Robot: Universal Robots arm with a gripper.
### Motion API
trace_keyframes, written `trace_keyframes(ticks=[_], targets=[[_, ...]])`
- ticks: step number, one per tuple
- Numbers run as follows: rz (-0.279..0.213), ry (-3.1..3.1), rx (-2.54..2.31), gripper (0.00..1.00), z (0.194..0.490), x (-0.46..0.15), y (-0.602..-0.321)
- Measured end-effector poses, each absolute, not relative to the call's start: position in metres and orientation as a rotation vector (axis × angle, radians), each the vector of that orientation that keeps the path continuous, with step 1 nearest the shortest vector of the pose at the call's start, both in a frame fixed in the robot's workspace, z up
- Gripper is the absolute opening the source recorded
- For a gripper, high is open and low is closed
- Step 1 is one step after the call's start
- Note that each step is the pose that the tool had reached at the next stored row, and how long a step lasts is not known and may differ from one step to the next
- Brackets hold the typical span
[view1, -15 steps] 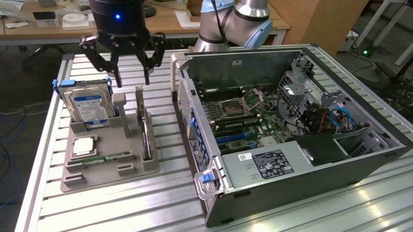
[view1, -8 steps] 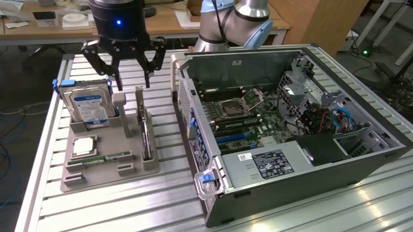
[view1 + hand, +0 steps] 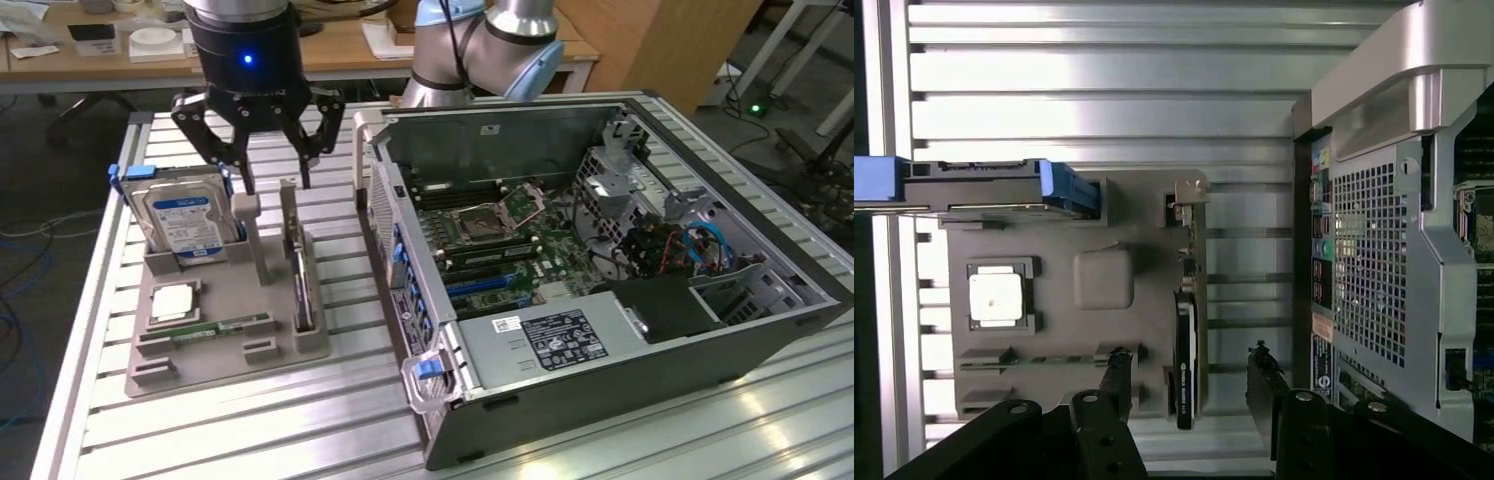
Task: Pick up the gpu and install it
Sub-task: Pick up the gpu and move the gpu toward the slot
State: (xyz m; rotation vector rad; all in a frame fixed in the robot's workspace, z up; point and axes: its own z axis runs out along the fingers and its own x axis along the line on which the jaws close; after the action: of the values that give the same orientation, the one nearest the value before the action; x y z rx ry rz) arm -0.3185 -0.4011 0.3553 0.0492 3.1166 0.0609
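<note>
The gpu (image 3: pixel 302 282) stands on its long edge in a slot of the grey parts tray (image 3: pixel 214 368), a thin dark card with a silver bracket at its far end. Seen edge-on from the wrist, the gpu (image 3: pixel 1186 335) runs along the tray (image 3: pixel 1144 225). My gripper (image 3: pixel 276 182) hangs open well above the card's middle, one finger on each side of it and nothing held. In the wrist view the gripper (image 3: pixel 1189 358) straddles the card's line, fingers well apart from it.
A silver hard drive (image 3: pixel 180 225) with a blue-white label stands in the tray next to the gripper. A processor chip (image 3: pixel 174 300) and a green memory stick (image 3: pixel 220 328) lie in the tray. The open computer case (image 3: pixel 601 250) lies on the exterior view's right, motherboard (image 3: pixel 514 250) exposed.
</note>
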Motion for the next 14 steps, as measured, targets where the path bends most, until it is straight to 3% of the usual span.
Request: trace_keyframes(ticks=[14], targets=[[0.061, 3.117, 0.048, 0.59, 0.342, -0.319, -0.401]])
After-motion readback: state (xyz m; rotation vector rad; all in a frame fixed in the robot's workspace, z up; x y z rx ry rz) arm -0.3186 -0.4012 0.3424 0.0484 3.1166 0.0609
